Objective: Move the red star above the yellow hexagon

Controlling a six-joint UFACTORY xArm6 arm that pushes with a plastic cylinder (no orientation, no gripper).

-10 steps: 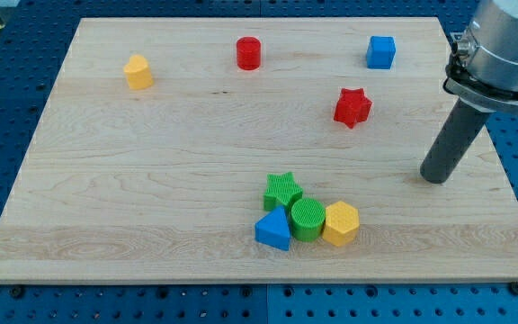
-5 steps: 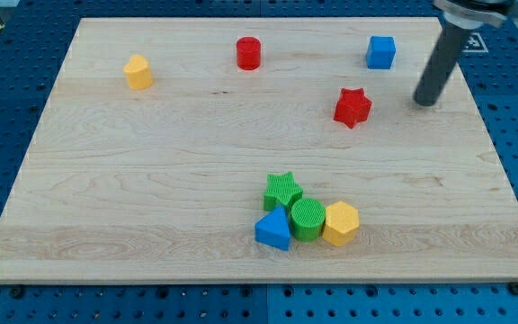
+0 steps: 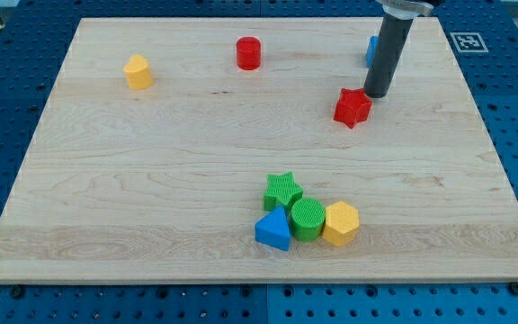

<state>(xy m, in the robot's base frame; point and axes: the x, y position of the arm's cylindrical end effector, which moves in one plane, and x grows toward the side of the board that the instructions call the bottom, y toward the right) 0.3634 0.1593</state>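
Dark and straight, my tip [image 3: 376, 94] stands just at the upper right of the red star [image 3: 352, 107], seemingly touching it; the rod grips nothing, it can only push. The star lies well above the yellow hexagon [image 3: 341, 223], which sits at the right end of the bottom cluster. I judge the pushing is hardly begun: the star must go down toward the hexagon. Bare wooden board [image 3: 151, 180] between them gives open room, edges far off.

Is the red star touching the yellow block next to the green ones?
No, the red star sits alone near the view's top right, far from the yellow hexagon at the view's bottom, with my tip beside it.
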